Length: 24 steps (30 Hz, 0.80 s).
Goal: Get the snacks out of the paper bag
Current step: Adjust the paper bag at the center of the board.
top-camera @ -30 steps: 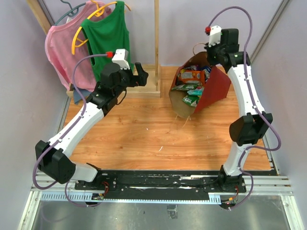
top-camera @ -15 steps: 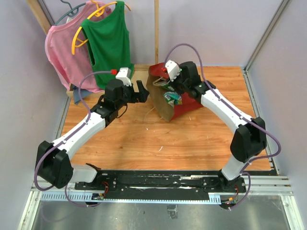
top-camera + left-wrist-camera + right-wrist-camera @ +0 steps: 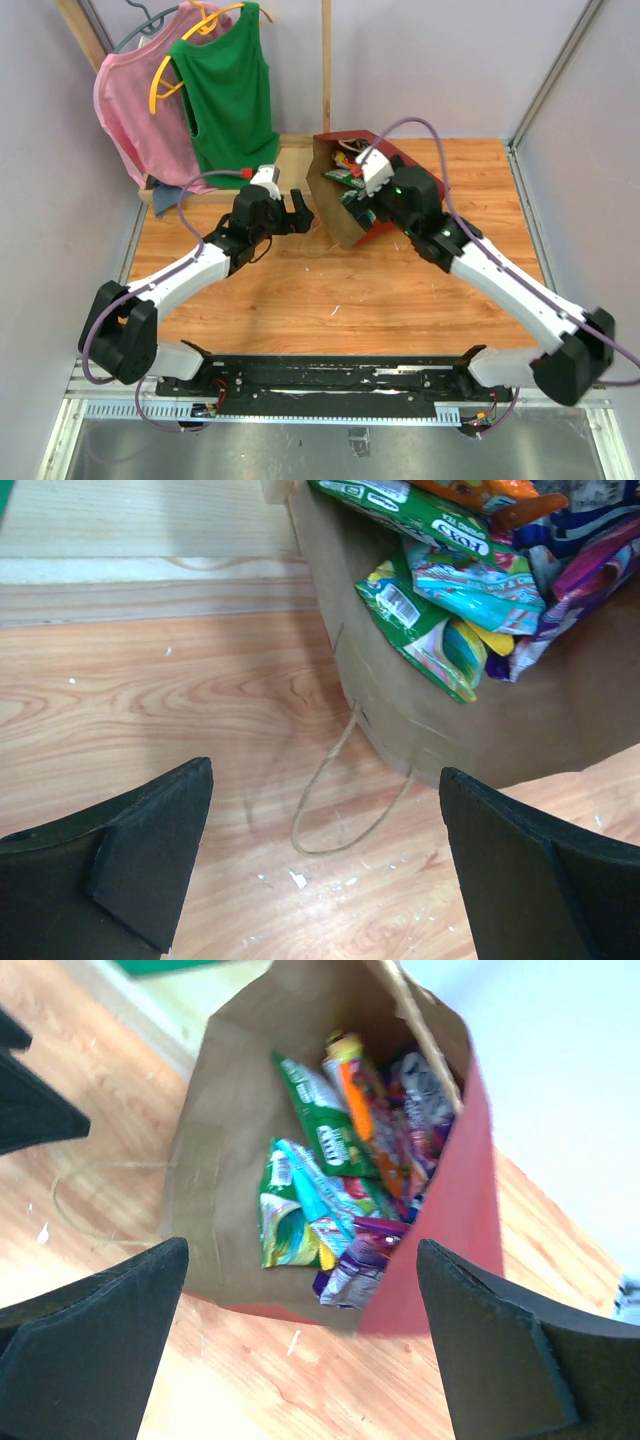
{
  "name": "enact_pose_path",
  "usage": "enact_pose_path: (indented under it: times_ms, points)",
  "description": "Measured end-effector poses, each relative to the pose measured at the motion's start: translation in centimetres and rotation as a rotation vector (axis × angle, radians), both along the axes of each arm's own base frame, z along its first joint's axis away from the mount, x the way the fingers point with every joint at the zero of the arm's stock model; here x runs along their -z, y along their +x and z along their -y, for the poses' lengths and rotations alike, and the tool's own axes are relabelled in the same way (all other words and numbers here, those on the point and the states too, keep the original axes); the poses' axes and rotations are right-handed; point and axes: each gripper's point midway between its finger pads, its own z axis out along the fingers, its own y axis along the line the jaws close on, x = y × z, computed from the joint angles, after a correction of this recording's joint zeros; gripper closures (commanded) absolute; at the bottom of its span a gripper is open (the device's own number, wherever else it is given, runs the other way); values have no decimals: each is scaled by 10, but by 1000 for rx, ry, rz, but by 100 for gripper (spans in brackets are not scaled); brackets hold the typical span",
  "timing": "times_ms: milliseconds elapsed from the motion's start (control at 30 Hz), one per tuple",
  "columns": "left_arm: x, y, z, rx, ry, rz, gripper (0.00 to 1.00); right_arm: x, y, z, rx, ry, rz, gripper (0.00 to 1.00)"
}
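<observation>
Snacks [image 3: 330, 1175] sit heaped inside the paper bag [image 3: 332, 205], none of them out on the table [image 3: 330, 300]. In the overhead view the bag lies tipped on its side toward 12 o'clock from the table's middle, red outside, brown inside, with its mouth facing about 8 o'clock. Through the mouth the right wrist view shows a long green packet [image 3: 318, 1125], an orange one [image 3: 357, 1085] at its 1 o'clock, and a purple one [image 3: 352, 1265] nearest the opening at 6 o'clock; how many lie beneath cannot be told. One twisted loop handle [image 3: 297, 825] trails from the bag's lower lip flat onto the wood.

The left gripper [image 3: 325, 770] is low at 9 o'clock of the bag's mouth, just beside it and apart from it, fingers spread wide with nothing between them, the handle lying under the gap. The right gripper [image 3: 300, 1260] hangs over the bag's mouth, coming from 4 o'clock, its fingers likewise splayed and empty, touching neither paper nor packets.
</observation>
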Motion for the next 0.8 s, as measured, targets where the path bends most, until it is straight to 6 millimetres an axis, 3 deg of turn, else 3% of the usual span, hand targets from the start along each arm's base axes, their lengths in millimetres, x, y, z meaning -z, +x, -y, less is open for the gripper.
enact_pose_path:
  times_ms: [133, 233, 300, 533, 800]
  points:
    - [1, 7, -6, -23, 50, 19, 0, -37, -16, 36, 160, 182, 124, 2]
    - [2, 16, -12, -47, 101, 36, 0, -36, -17, 61, 313, 273, 150, 2]
    - [5, 19, -16, -63, 132, 38, 0, -26, -12, 72, 421, 293, 132, 2]
    - [17, 21, -25, -81, 197, 26, 0, 51, -5, 90, 699, 254, -37, 2]
    - [28, 23, -29, -90, 244, 6, 0, 62, -5, 89, 816, 354, -49, 2]
